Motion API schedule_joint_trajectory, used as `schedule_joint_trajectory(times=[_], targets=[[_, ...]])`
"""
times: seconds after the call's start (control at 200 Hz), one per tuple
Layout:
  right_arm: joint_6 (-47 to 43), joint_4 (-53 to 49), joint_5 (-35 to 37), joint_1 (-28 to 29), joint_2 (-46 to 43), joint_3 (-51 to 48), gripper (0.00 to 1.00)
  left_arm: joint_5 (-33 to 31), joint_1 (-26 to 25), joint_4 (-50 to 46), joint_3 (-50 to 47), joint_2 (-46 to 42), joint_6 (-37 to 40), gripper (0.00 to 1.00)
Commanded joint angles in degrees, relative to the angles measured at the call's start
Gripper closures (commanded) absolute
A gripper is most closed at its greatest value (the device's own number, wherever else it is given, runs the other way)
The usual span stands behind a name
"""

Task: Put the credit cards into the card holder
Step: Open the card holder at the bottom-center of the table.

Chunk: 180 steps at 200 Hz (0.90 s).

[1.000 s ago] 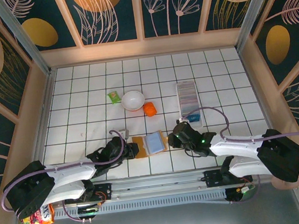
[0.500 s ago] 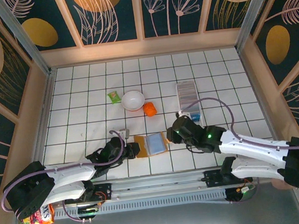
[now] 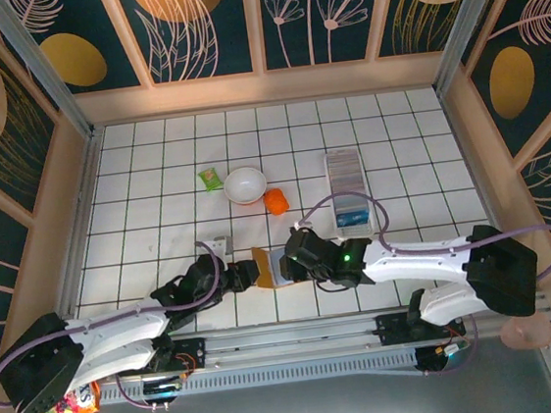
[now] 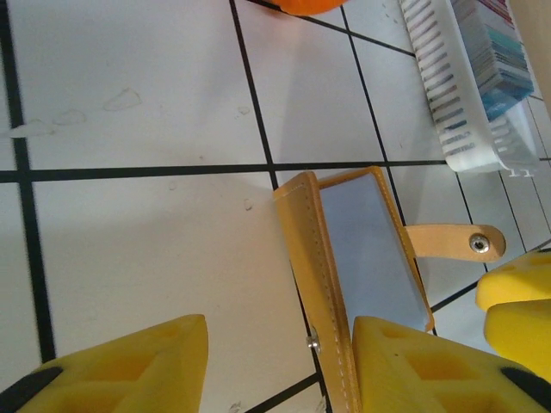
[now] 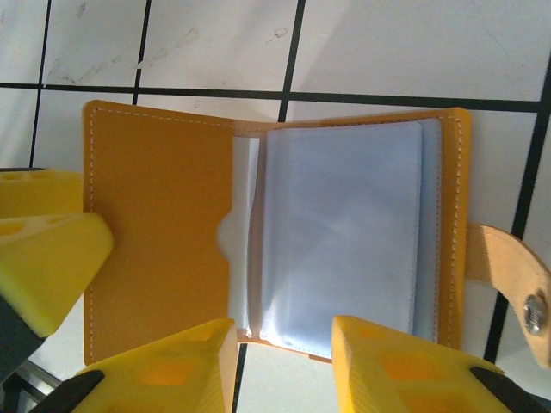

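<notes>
The card holder (image 3: 346, 177) is a long white slotted tray at centre right, with cards standing in its slots (image 4: 495, 52) and a blue credit card (image 3: 355, 218) at its near end. A tan-orange wallet (image 5: 164, 224) lies open on the tiles, its blue-grey sleeves (image 5: 344, 232) facing up. My left gripper (image 4: 280, 331) is open astride the wallet's raised left flap (image 4: 323, 284), and that flap leans by the right finger (image 4: 422, 366). My right gripper (image 5: 282, 331) hovers open over the wallet's near edge, with bare tile between its fingers. From above, both grippers (image 3: 241, 274) (image 3: 289, 261) flank the wallet (image 3: 262, 267).
A white bowl (image 3: 245, 184), an orange object (image 3: 275, 202) and a green packet (image 3: 211, 178) sit behind the wallet. Wooden walls (image 3: 76, 188) ring the tiled table. The wallet's snap strap (image 4: 456, 241) sticks out to one side.
My left gripper has opened and let go of the wallet's flap. My right arm has swung left from beside the card holder to above the wallet.
</notes>
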Motion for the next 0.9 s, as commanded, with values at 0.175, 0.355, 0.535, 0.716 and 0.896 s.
schedule_joint_trajectory(times=[0.175, 0.355, 0.535, 0.716, 0.896], targets=[[1.97, -1.22, 1.51, 0.29, 3.69, 0.63, 0.67, 1.21, -0.25, -0.96, -2.66, -3.15, 1.4, 0.62], [3.13, -5.26, 3.11, 0.43, 6.35, 2.0, 0.68, -0.58, -0.25, -3.63, -2.87, -1.78, 1.58, 0.7], [3.12, -6.9, 3.52, 1.19, 9.47, 3.66, 0.68, 1.01, -0.25, -2.37, -3.36, -0.85, 1.64, 0.74], [2.99, -5.46, 3.33, 1.77, 10.82, 4.24, 0.68, 1.61, -0.29, -1.74, -3.69, -0.75, 1.54, 0.79], [3.47, -6.05, 4.53, 2.1, 10.64, 5.09, 0.68, 2.23, -0.2, -1.03, -4.36, -0.84, 1.2, 0.83]])
